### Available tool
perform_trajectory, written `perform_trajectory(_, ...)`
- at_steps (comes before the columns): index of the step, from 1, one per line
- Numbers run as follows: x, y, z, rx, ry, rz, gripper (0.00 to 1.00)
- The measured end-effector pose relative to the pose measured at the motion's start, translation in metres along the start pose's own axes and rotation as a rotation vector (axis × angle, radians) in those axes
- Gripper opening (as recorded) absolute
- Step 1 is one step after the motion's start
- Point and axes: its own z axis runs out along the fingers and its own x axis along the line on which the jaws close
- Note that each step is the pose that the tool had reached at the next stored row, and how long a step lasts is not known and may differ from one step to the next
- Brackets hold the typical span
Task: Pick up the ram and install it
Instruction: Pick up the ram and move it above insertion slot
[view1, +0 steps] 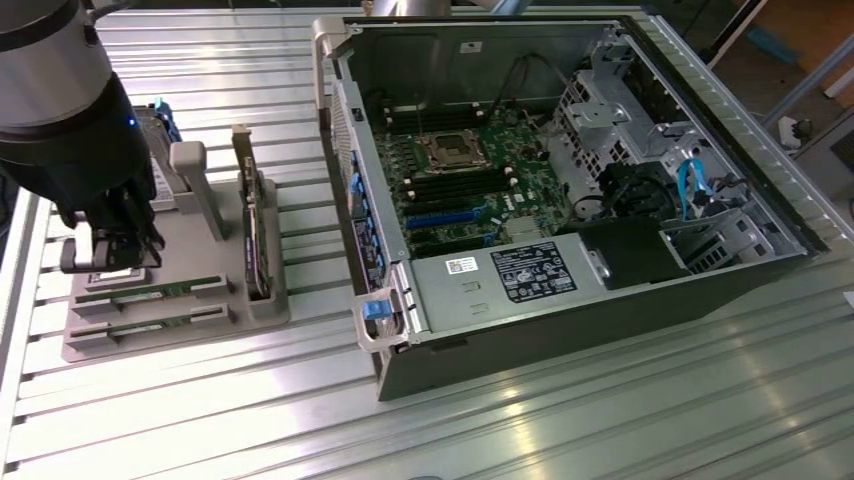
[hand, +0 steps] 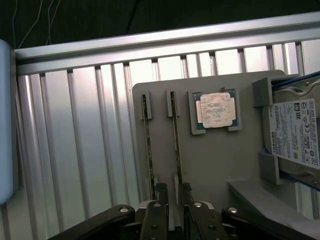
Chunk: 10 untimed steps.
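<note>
Your gripper hangs with jaws parted (gripping nothing) either side of one long thin green ram stick in the grey plastic tray. Its twin stick lies just beside.

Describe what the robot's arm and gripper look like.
The arm is a thick, rounded tube, light grey on its upper part and black further down, with a small blue light glowing on the black section. The gripper is black, built from jointed bars fastened with round silver bolts.
</note>
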Motion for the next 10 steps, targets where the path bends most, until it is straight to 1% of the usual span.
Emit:
perform_trajectory(7,0.001,-0.0002,0.0091,0.0,0.0,0.0,0.23)
perform_trajectory(10,0.002,-0.0003,0.0146,0.0001,-0.0001,0.0,0.23)
